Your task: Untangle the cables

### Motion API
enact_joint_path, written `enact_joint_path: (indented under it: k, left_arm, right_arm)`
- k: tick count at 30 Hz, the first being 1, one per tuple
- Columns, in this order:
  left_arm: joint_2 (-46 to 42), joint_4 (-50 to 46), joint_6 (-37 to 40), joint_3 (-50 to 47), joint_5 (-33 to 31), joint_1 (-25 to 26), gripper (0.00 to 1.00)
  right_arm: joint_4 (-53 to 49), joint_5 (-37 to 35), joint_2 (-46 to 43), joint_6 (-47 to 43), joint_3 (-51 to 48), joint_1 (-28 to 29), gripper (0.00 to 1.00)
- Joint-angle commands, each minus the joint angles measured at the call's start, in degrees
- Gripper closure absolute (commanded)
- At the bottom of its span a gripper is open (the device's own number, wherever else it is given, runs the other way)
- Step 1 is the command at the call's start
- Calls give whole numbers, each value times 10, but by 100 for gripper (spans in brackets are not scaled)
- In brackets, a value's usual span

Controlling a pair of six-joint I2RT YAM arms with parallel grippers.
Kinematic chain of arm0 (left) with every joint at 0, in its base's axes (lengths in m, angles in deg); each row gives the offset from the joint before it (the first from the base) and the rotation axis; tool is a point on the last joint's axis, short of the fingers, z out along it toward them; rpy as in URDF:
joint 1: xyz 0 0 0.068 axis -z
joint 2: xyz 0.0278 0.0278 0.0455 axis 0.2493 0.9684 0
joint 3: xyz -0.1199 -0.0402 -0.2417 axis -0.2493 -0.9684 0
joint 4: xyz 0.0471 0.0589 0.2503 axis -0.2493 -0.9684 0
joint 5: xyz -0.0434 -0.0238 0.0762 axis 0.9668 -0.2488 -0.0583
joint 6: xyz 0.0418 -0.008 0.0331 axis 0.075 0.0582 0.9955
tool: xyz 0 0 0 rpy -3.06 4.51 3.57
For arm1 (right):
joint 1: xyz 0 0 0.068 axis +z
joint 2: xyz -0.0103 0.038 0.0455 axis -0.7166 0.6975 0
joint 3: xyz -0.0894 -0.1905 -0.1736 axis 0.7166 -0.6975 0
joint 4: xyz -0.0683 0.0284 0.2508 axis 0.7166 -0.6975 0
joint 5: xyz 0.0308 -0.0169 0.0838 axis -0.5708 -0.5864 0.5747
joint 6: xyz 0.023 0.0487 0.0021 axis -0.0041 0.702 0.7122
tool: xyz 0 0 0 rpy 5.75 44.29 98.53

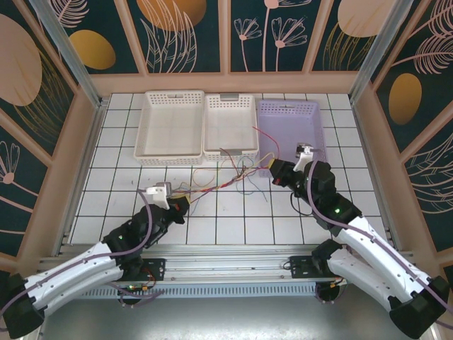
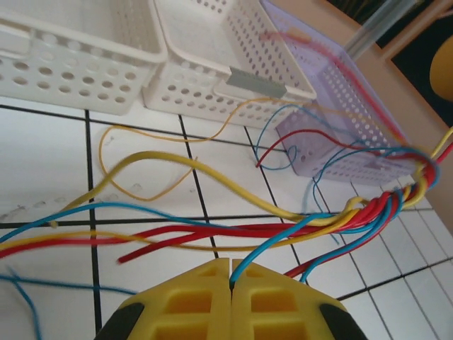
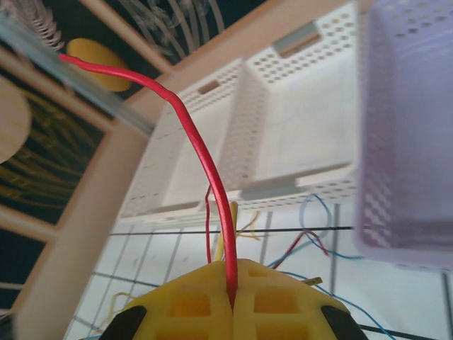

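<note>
Above the tiled worktop [image 1: 233, 227], just in front of the baskets [image 1: 230, 127], the cables [image 1: 226, 183] are running left to right, twisted together and hard to tell apart. The left gripper [image 2: 231, 282] jaws are pinching a blue cable [image 2: 272, 243], and the right gripper [image 3: 233, 301] jaws are clamping a red cable [image 3: 205, 163].

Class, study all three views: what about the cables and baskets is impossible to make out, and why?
- Top view: how the cables cross; the strands are too thin and small.
- Left wrist view: where the twisted bundle ends; cut off by the right edge.
- Right wrist view: the red cable, lower end hidden between the shut jaws; the purple basket, blurred, cut off by the right edge.
</note>
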Motion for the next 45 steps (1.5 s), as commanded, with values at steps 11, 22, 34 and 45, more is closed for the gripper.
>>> enact_joint_path:
  k: [11, 22, 34, 45]
  left_arm:
    - [-61, -255, -50, 201, -121, -3, 100]
    - [-56, -392, 7, 402, -213, -3, 100]
    - [-8, -453, 71, 582, -285, -3, 100]
    - [49, -431, 121, 652, -292, -3, 100]
  right_arm:
    - [-65, -32, -40, 27, -78, -97, 100]
    - [-71, -23, -41, 37, -140, -141, 100]
    - [-76, -51, -39, 36, -175, -146, 100]
    - [-58, -45, -38, 42, -200, -148, 100]
